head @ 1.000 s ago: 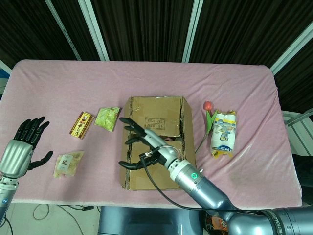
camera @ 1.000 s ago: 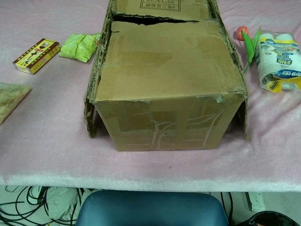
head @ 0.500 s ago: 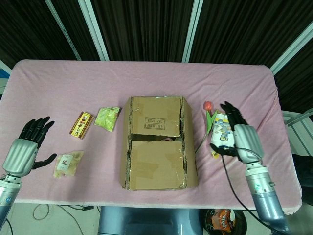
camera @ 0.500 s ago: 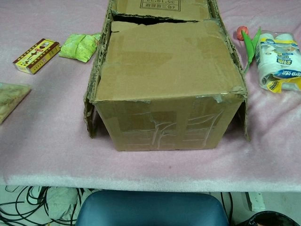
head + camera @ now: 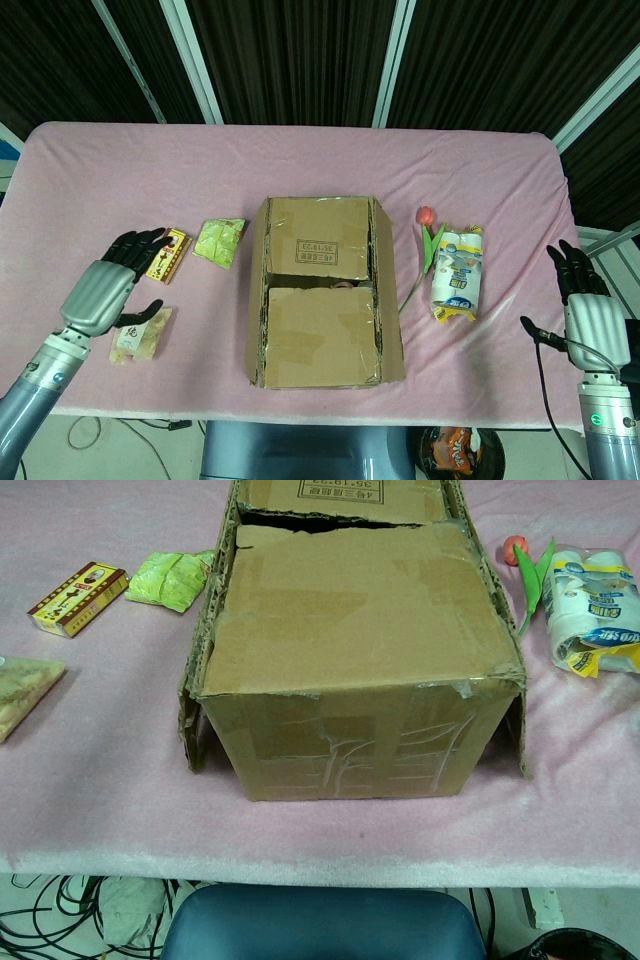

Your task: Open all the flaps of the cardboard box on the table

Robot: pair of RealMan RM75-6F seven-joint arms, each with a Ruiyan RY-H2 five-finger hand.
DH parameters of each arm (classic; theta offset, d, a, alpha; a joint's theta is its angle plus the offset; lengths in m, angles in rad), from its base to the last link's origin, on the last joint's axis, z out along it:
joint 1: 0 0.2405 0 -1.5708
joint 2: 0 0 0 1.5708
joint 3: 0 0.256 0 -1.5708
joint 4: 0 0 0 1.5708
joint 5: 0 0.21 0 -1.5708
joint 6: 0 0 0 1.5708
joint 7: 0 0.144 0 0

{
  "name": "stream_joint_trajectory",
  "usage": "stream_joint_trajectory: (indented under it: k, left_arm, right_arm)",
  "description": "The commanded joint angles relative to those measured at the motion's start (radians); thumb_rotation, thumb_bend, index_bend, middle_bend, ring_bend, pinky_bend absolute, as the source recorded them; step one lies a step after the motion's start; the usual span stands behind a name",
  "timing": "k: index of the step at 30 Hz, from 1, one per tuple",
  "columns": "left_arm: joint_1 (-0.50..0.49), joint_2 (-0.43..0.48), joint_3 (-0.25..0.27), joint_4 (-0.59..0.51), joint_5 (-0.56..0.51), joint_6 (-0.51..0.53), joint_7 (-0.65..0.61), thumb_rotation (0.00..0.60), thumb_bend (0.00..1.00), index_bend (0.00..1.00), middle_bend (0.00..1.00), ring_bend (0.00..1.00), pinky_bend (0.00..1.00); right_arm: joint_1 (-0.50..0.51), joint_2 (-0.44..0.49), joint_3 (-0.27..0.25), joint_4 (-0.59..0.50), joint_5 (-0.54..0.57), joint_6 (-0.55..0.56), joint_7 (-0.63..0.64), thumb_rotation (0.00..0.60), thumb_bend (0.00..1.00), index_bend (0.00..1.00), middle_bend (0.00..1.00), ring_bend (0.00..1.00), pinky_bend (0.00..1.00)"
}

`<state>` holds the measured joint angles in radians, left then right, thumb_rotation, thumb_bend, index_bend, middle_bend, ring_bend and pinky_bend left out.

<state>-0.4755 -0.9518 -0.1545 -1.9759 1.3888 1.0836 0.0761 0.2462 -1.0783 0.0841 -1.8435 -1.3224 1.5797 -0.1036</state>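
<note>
- Left hand (image 5: 112,283): at the table's left side in the head view, fingers spread and holding nothing, its fingertips over the far end of the yellow-red packet (image 5: 166,255); whether they touch it I cannot tell. The chest view does not show this hand.
- Snack bag (image 5: 139,334): lies flat just under the left hand's thumb, near the front edge of the pink table (image 5: 300,160).
- Green pouch (image 5: 219,241): lies between the packet and the box, just beside the box's left side.
- Box (image 5: 322,290): stands at the middle of the table, toward the front edge. Its two long side flaps hang out and down along the left and right walls. The near flap (image 5: 350,610) and the far flap (image 5: 318,235) lie flat over the top, with a dark gap between them.
- Tulip (image 5: 426,245): lies just right of the box, red head pointing away, stem running toward the box's right side.
- Tissue pack (image 5: 458,275): lies right beside the tulip.
- Right hand (image 5: 587,305): past the table's right edge, fingers apart and pointing away, empty, well apart from the box.
</note>
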Motion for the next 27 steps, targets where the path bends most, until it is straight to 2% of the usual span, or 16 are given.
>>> stream_joint_trajectory:
  k: [1, 3, 5, 8, 13, 19, 27]
  left_arm:
    - [-0.209, 0.066, -0.120, -0.089, -0.176, -0.268, -0.039, 0.600, 0.53, 0.00, 0.02, 0.03, 0.10]
    - [-0.296, 0.068, -0.154, -0.071, -0.258, -0.383, -0.070, 0.600, 0.58, 0.00, 0.05, 0.07, 0.14]
    - [-0.360, 0.054, -0.176, -0.052, -0.318, -0.449, -0.087, 0.600, 0.62, 0.04, 0.11, 0.11, 0.19]
    - [-0.431, 0.019, -0.192, -0.022, -0.391, -0.498, -0.098, 0.600, 0.63, 0.10, 0.21, 0.20, 0.25]
    - [-0.548, -0.048, -0.200, 0.027, -0.517, -0.545, -0.109, 0.600, 0.65, 0.12, 0.23, 0.21, 0.29]
    - [-0.643, -0.099, -0.172, 0.066, -0.617, -0.562, -0.091, 0.600, 0.65, 0.13, 0.25, 0.22, 0.30]
    - [-0.742, -0.148, -0.099, 0.101, -0.739, -0.570, -0.071, 0.600, 0.66, 0.14, 0.28, 0.24, 0.31]
  right_arm:
    - [-0.012, 0.003, 0.018, -0.006, -0.006, -0.001, 0.030, 0.600, 0.23, 0.00, 0.00, 0.00, 0.22]
    - [-0.018, 0.007, 0.025, -0.009, -0.005, -0.003, 0.045, 0.600, 0.23, 0.00, 0.00, 0.00, 0.22]
    - [-0.020, 0.011, 0.033, -0.012, -0.003, -0.007, 0.054, 0.600, 0.23, 0.00, 0.00, 0.00, 0.22]
    - [-0.024, 0.016, 0.042, -0.017, -0.004, -0.011, 0.065, 0.600, 0.23, 0.00, 0.00, 0.00, 0.22]
    - [-0.035, 0.022, 0.051, -0.022, -0.010, -0.018, 0.079, 0.600, 0.23, 0.00, 0.00, 0.00, 0.22]
    - [-0.049, 0.024, 0.058, -0.021, -0.019, -0.018, 0.099, 0.600, 0.23, 0.00, 0.00, 0.00, 0.22]
    - [-0.056, 0.031, 0.079, -0.029, -0.017, -0.030, 0.112, 0.600, 0.23, 0.00, 0.00, 0.00, 0.22]
